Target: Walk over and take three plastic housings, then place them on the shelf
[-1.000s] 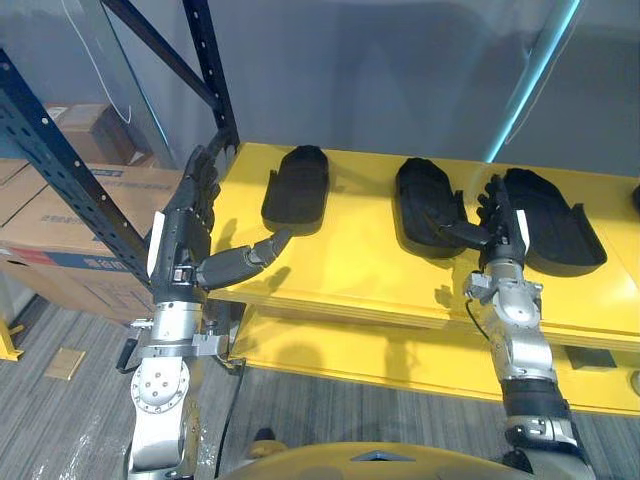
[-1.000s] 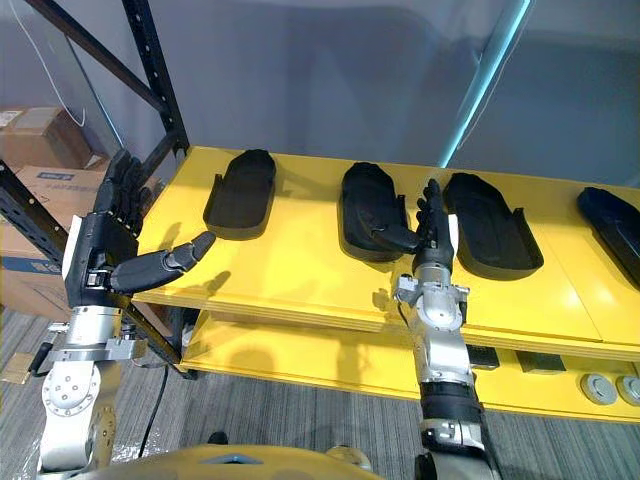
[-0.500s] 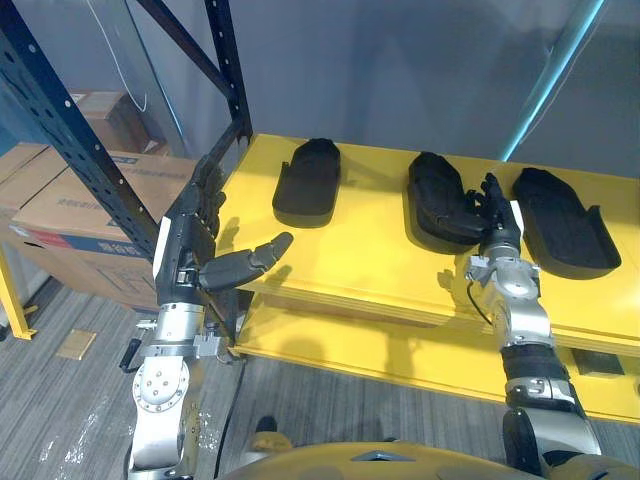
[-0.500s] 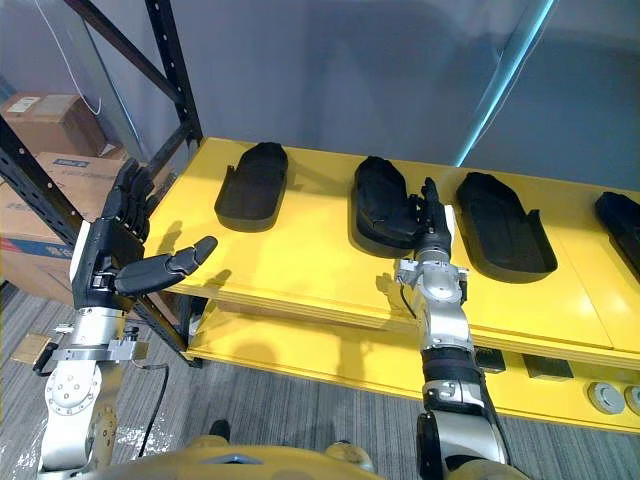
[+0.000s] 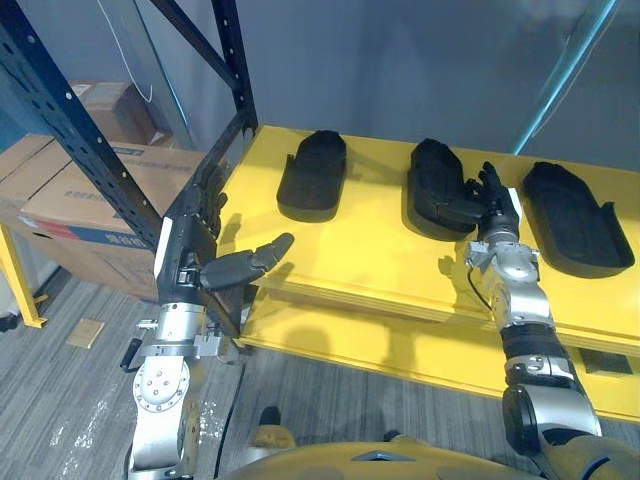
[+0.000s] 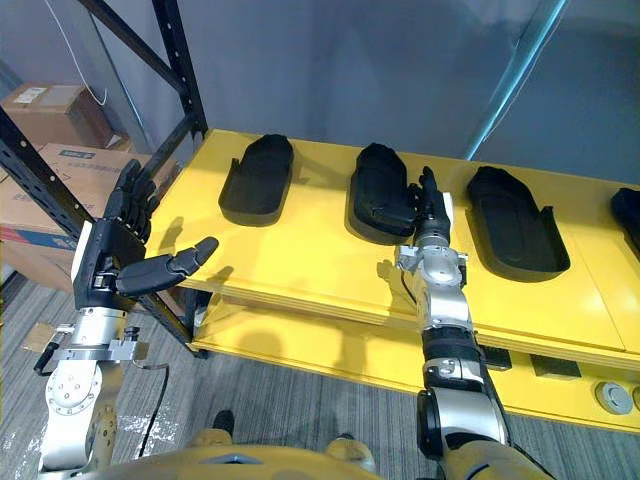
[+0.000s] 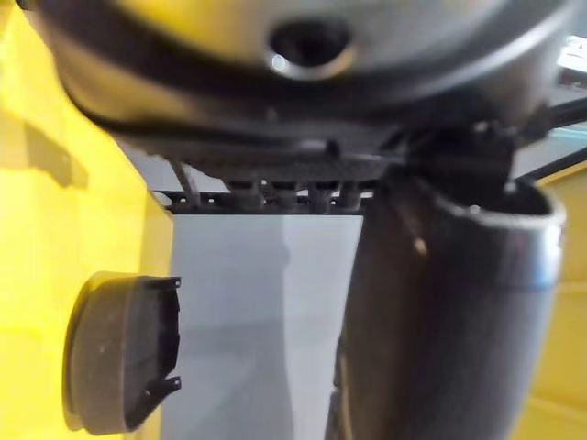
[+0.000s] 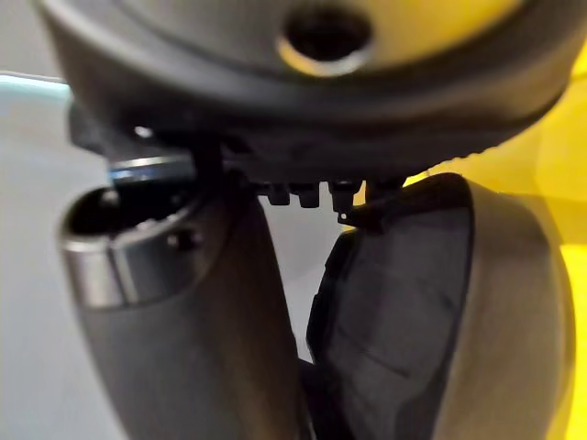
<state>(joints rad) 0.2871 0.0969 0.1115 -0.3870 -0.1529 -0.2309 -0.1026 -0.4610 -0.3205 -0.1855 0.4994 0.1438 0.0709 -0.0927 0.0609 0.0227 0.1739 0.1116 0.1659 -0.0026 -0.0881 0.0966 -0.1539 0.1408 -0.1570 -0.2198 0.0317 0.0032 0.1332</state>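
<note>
Three black plastic housings lie in a row on the yellow shelf point(image 5: 350, 250): a left one point(image 5: 313, 175), a middle one point(image 5: 435, 188) and a right one point(image 5: 570, 218). My right hand point(image 5: 492, 205) stands upright at the middle housing's right edge, fingers straight, thumb lying across that edge. In the right wrist view the thumb point(image 8: 183, 302) sits close beside the housing point(image 8: 413, 312). My left hand point(image 5: 195, 240) hovers open at the shelf's front left corner, holding nothing. The left wrist view shows the left housing point(image 7: 119, 353) past the thumb point(image 7: 440, 312).
A dark rack upright point(image 5: 60, 110) and its diagonal brace stand at the left, with cardboard boxes point(image 5: 70, 190) behind. A lower yellow shelf point(image 5: 400, 345) runs underneath. A fourth housing point(image 6: 630, 205) lies at the far right. A teal pole point(image 5: 565, 70) leans behind the shelf.
The camera has shifted, so the shelf sits differently in view. My right arm has reached farther in, closer against the middle housing. The left hand keeps its pose.
</note>
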